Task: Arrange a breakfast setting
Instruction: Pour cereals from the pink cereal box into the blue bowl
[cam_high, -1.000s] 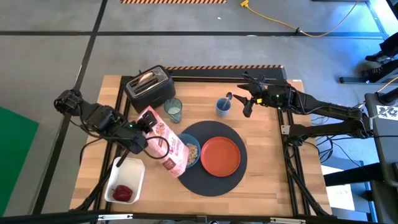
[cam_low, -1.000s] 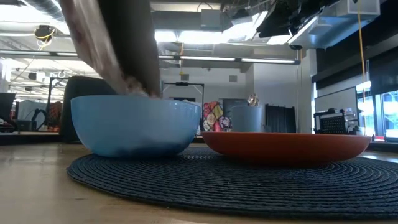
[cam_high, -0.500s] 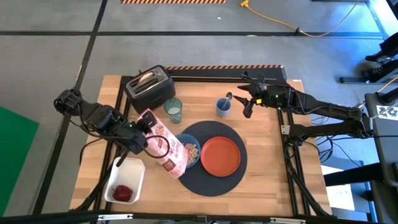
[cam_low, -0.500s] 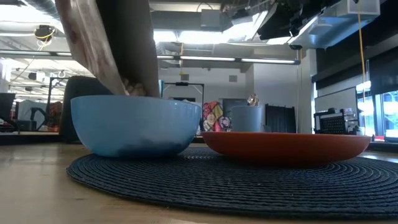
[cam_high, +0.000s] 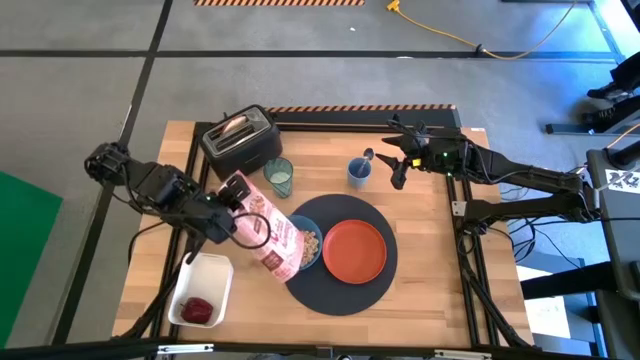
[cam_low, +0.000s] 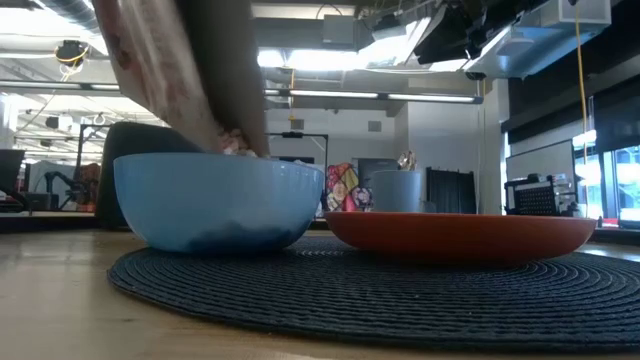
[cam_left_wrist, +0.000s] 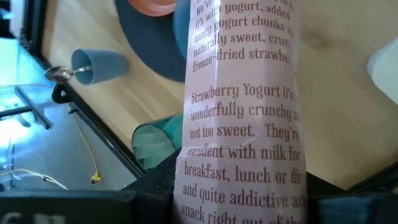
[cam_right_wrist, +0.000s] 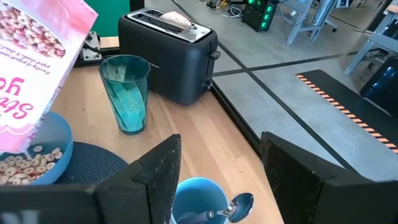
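My left gripper (cam_high: 232, 215) is shut on a pink cereal box (cam_high: 268, 232), which tilts with its open end down over the small blue bowl (cam_high: 310, 243). The bowl holds cereal rings and sits on the dark round mat (cam_high: 340, 288) beside the orange plate (cam_high: 353, 250). The green tumbler (cam_high: 279, 177) stands on the table just beyond the box. A metal spoon (cam_right_wrist: 239, 204) leans in a small blue cup (cam_high: 359, 171). My right gripper (cam_right_wrist: 217, 171) hovers open above that cup, touching nothing. My left gripper pinches the cereal box (cam_left_wrist: 239, 180) between its two fingers, one on each side of the printed text panel, toward the box's raised closed end. The fingers slant down from the table's left side. The box is lifted clear and tilted, its open end (cam_low: 235, 140) inside the bowl's rim.
A black toaster (cam_high: 241, 140) with bread in its slot stands at the far left of the table. A white rectangular tray (cam_high: 200, 292) holding something red lies at the near left. Bare wood shows at the table's near right.
The cereal box's open end has swayed a little over the bowl, first back, then farther across the rim, with cereal pieces showing at its mouth. Both arms have kept their places.
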